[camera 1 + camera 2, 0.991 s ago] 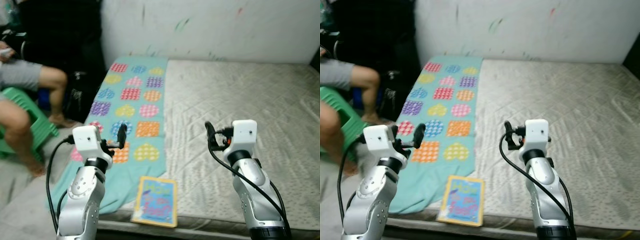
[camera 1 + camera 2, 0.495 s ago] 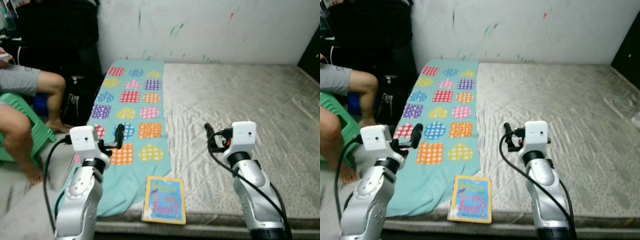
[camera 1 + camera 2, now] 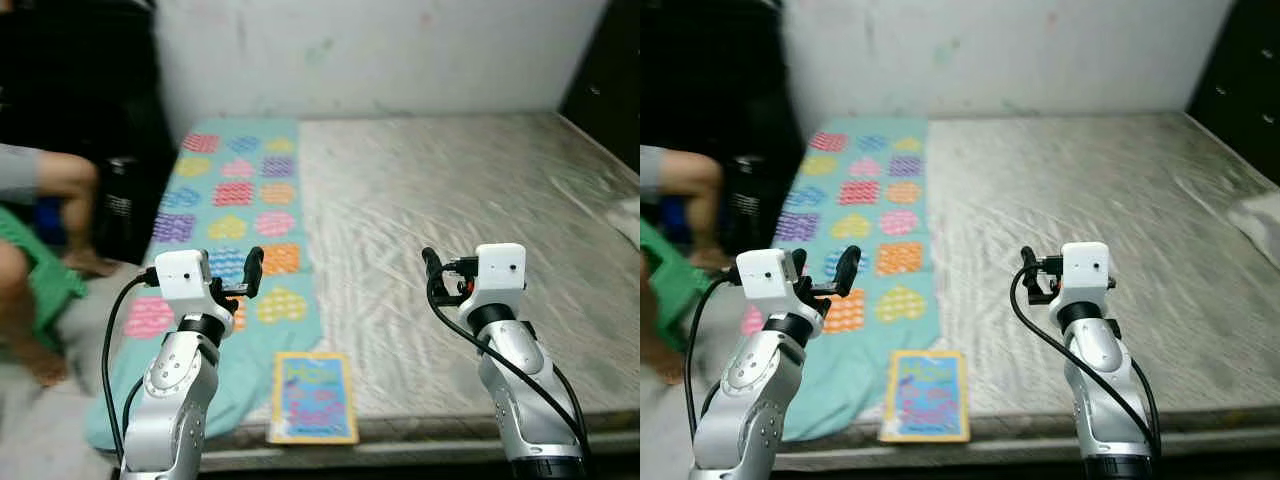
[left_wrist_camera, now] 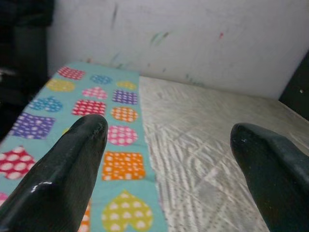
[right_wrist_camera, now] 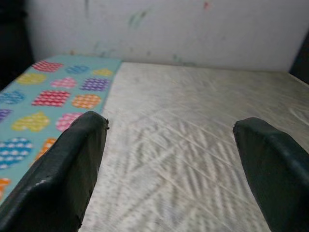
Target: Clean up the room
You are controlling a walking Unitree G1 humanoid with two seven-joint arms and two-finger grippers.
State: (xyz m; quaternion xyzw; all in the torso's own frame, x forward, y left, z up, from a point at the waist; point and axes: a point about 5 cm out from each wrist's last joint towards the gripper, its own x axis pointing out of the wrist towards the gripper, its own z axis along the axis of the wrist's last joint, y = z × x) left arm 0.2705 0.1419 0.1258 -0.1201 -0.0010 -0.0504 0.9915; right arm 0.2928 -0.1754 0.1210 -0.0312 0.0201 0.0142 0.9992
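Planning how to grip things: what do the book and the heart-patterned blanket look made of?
The book looks like stiff glossy card or paper: flat, sharp-cornered, printed cover. The blanket looks like soft matte fabric: it drapes limply over the mattress edge. Blur leaves the finer texture unclear.

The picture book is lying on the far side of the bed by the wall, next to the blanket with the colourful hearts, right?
Not quite. The picture book lies at the near edge of the bed, close to the robot, not by the wall. The left eye view shows it. It is indeed next to the blanket with the colourful hearts.
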